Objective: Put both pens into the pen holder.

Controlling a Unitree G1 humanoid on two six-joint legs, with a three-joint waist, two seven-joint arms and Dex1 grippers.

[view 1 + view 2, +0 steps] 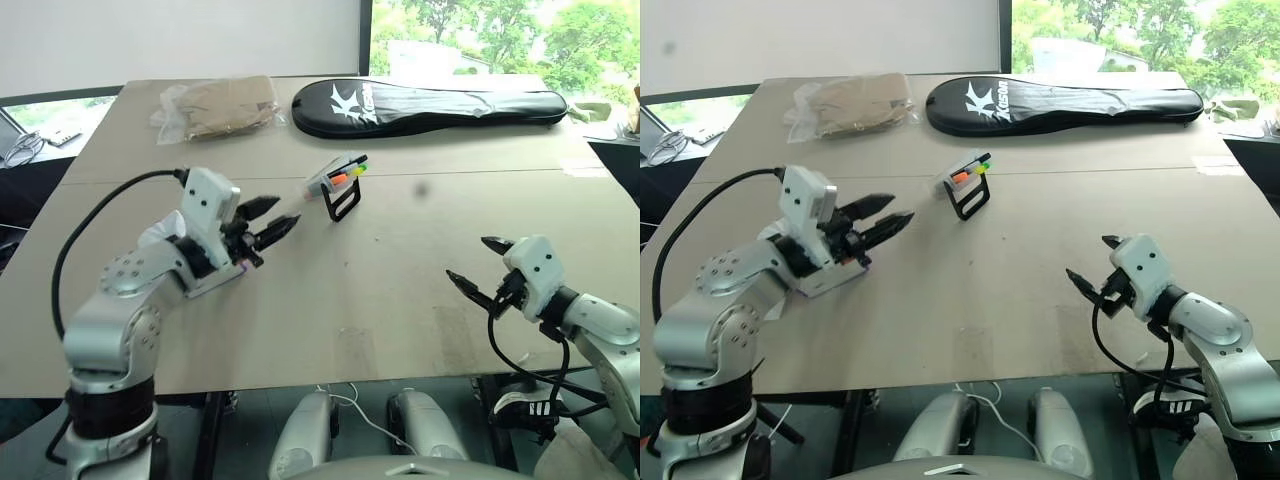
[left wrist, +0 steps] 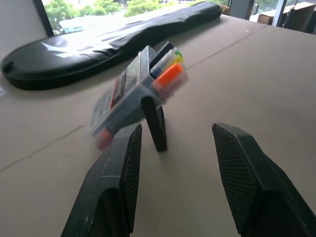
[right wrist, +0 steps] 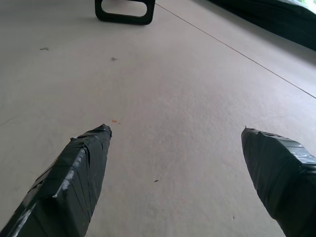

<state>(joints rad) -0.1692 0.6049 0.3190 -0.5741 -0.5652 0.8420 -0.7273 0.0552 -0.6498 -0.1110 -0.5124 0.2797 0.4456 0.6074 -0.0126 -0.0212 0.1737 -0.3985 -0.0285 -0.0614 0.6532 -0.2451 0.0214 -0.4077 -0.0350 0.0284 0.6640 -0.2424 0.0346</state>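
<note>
We see the pen holder [image 1: 338, 186], a clear plastic sleeve tilted on a black loop stand, mid-counter [image 1: 400, 280] with the pens [image 2: 168, 78] already inside, caps pointing up-right. Our left gripper [image 1: 268, 222] sits nearer, open and empty, just short of it; our right gripper [image 1: 478, 268] hovers well apart, spread wide.
</note>
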